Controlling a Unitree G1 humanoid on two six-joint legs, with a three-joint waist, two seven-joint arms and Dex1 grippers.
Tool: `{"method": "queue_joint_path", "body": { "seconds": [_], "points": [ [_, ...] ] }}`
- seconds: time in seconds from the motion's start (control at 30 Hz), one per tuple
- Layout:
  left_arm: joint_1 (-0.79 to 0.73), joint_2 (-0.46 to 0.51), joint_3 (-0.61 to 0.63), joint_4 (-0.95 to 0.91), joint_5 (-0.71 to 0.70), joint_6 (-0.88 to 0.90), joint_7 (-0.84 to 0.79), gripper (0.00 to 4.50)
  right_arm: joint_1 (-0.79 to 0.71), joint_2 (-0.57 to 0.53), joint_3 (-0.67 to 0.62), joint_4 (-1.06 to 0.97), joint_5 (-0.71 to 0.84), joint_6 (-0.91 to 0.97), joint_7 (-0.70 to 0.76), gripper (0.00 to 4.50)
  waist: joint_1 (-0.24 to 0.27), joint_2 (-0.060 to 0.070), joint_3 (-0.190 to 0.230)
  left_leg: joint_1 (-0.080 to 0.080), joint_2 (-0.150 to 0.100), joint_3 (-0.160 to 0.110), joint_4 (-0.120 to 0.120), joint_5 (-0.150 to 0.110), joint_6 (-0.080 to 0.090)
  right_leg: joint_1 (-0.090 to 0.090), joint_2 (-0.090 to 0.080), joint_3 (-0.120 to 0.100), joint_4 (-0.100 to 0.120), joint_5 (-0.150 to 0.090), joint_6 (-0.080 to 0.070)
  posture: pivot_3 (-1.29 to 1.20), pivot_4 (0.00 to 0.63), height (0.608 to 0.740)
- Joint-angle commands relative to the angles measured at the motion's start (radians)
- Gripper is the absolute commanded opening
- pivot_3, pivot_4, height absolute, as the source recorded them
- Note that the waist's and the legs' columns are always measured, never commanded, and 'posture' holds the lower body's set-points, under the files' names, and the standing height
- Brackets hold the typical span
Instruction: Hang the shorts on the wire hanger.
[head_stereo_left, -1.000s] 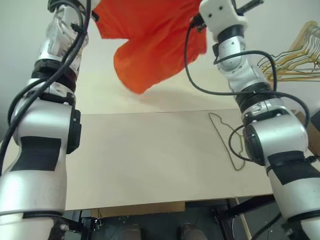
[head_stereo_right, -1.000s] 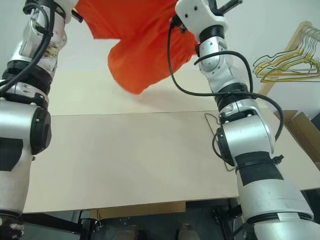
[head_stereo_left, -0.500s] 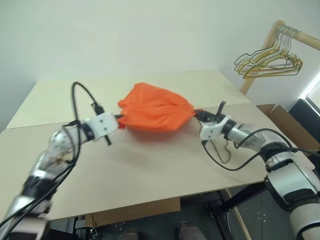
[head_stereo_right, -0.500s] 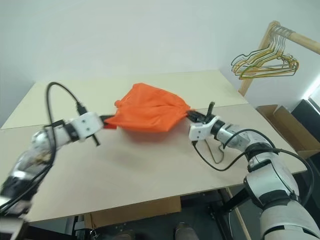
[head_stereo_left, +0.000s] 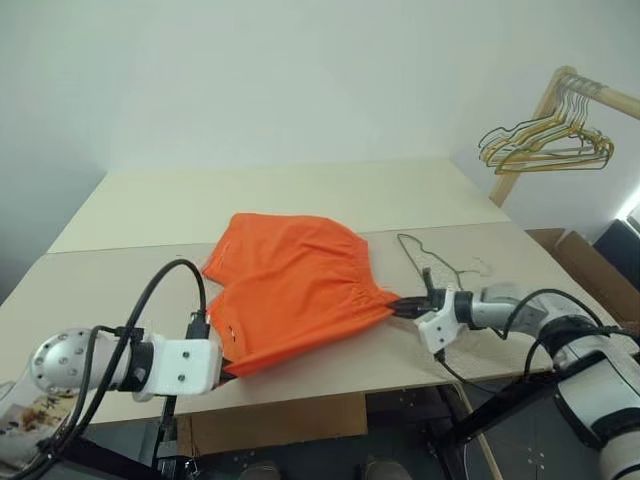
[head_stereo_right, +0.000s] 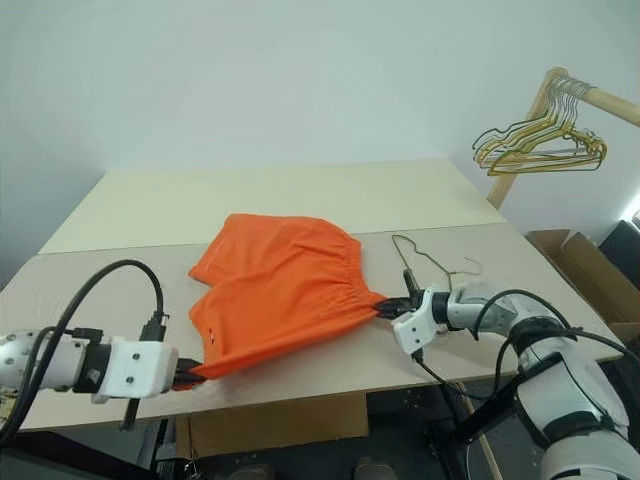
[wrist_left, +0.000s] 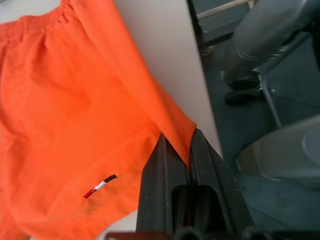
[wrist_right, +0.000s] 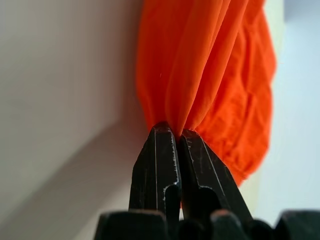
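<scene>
With both the left gripper (wrist_left: 176, 145) and right gripper (wrist_right: 171, 131) clamped on the bright orange fabric shorts (head_stereo_left: 290, 290), you risk dragging the waistband (it lies near) over the thin greyish-green wire hanger (head_stereo_left: 437, 262) and shoving it off the pale wooden table (head_stereo_left: 300, 200).

Item count, as visible:

- Shorts (head_stereo_left: 290, 290): one pair, orange, spread on the table (head_stereo_left: 150, 210) towards its front edge.
- Wire hanger (head_stereo_left: 430, 262): one single thin hanger, flat on the table near the right edge, just beside the shorts.
- Hanger bunch (head_stereo_left: 545, 145): one cluster of yellow-gold and green hangers on one wooden rail (head_stereo_left: 600, 95) off the table's far right corner; the individual count cannot be determined.
- Tables: one, with a seam running across its top.
- Grippers: two, left gripper (wrist_left: 176, 142) and right gripper (wrist_right: 172, 131), each pinched on a corner of the shorts.
- Cardboard box (head_stereo_left: 580, 260): one, beyond the right edge.
</scene>
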Motion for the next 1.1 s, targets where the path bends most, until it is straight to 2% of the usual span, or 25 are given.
{"method": "queue_joint_path", "body": {
  "seconds": [0.03,0.3,0.4,0.6,0.67,0.8,0.87,1.0,1.1],
  "points": [
    [0.008,0.019,-0.005,-0.005,0.075,-0.023,-0.008,0.02,0.059,-0.063,-0.035,-0.111,0.159,0.036,0.150,0.00,0.002,0.000,0.000,0.000,0.000,0.000,0.000,0.000,0.000,0.000,0.000,0.000,0.000,0.000,0.000,0.08,0.000,0.740],
    [0.021,0.007,-0.034,0.005,0.114,-0.051,-0.040,0.02,0.217,-0.124,-0.097,-0.371,0.321,0.203,0.307,0.00,0.000,0.000,0.000,0.001,0.002,0.002,0.000,-0.001,0.000,0.000,0.000,0.001,0.000,-0.001,-0.002,0.05,0.000,0.740],
    [0.053,0.014,-0.025,0.003,0.086,-0.085,-0.094,0.56,0.257,-0.138,-0.115,-0.445,0.366,0.262,0.369,0.74,0.001,0.000,0.000,0.001,0.002,0.002,0.000,-0.001,0.000,0.000,0.000,0.001,0.000,-0.002,-0.003,0.04,0.000,0.740],
    [0.024,-0.018,0.034,0.067,0.058,-0.111,-0.101,2.42,0.396,-0.239,-0.186,-0.666,0.484,0.386,0.469,2.80,0.012,0.000,0.000,0.000,0.003,0.002,0.000,-0.001,0.000,0.000,-0.001,0.000,0.000,-0.003,-0.004,0.05,0.000,0.740],
    [0.008,-0.024,0.082,0.087,-0.018,-0.088,-0.130,2.44,0.456,-0.295,-0.226,-0.750,0.545,0.455,0.507,3.46,0.012,0.000,0.000,0.000,0.003,0.002,0.000,-0.001,0.000,0.000,-0.001,0.000,0.000,-0.004,-0.002,0.06,0.000,0.740],
    [-0.070,-0.040,0.181,0.132,-0.212,-0.001,-0.170,2.44,0.604,-0.430,-0.357,-0.941,0.760,0.695,0.576,3.46,0.015,0.001,0.002,-0.001,0.004,0.002,0.000,-0.001,0.000,-0.002,-0.002,0.000,0.000,-0.006,0.001,0.06,0.000,0.740],
    [-0.143,-0.056,0.205,0.155,-0.325,0.083,-0.148,2.44,0.678,-0.472,-0.456,-1.041,0.909,0.883,0.572,3.46,0.016,0.001,0.002,-0.001,0.004,0.002,0.000,-0.001,0.000,-0.002,-0.001,-0.001,0.000,-0.007,0.003,0.06,0.000,0.740],
    [-0.252,-0.074,0.232,0.161,-0.502,0.237,-0.102,2.44,0.764,-0.444,-0.627,-1.145,1.074,1.182,0.480,3.46,0.014,0.000,0.002,-0.001,0.005,0.001,0.000,-0.002,-0.001,-0.002,0.000,-0.002,0.000,-0.007,0.004,0.04,0.000,0.740],
    [-0.314,-0.088,0.218,0.172,-0.544,0.280,-0.083,2.44,0.766,-0.407,-0.681,-1.193,1.092,1.417,0.367,3.46,0.011,0.000,0.002,-0.002,0.005,0.002,0.001,-0.003,-0.002,-0.002,0.000,-0.002,0.000,-0.007,0.005,0.03,0.000,0.740]
  ]
}}
